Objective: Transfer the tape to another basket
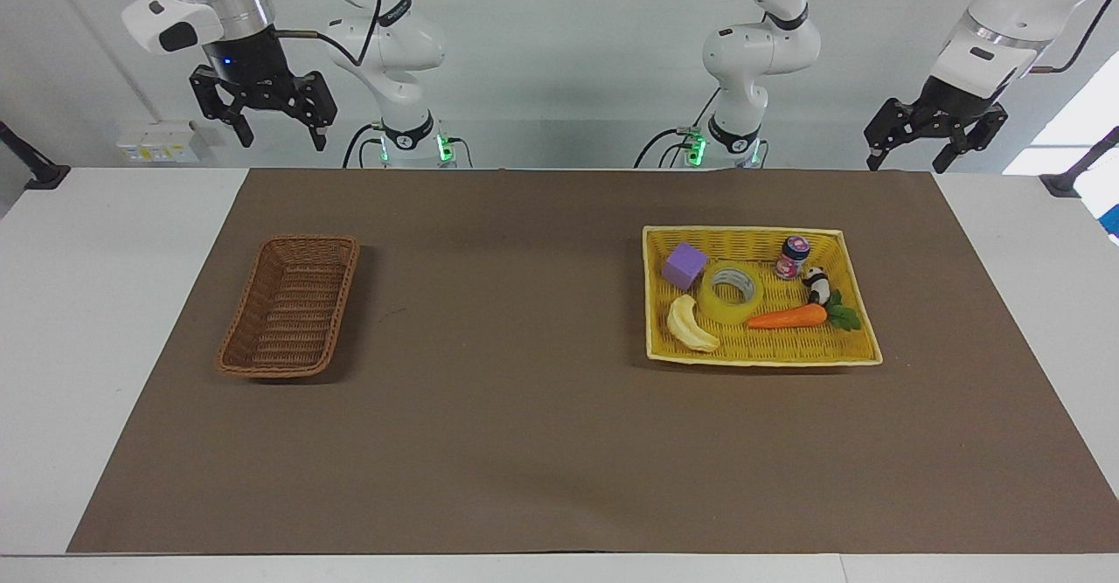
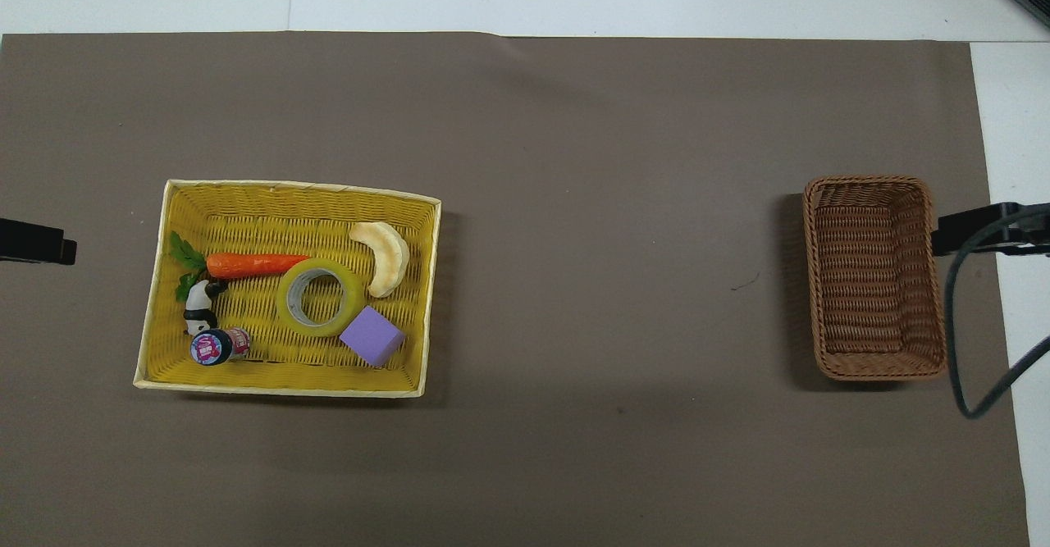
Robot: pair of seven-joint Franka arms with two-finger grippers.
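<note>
banana (image 1: 692, 324), carrot (image 1: 787, 317), cube (image 1: 684, 266) touching tape (image 1: 731, 293)

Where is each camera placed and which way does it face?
Facing view: high across the table, facing the robots; both arms show, left hand and right hand raised, open.
Overhead view: above the robots' end, looking steeply down; only dark edge parts show.
Shared: tape in yellow tray, brown basket empty.

left hand (image 1: 934, 148) raised open, right hand (image 1: 274, 128) likewise
</note>
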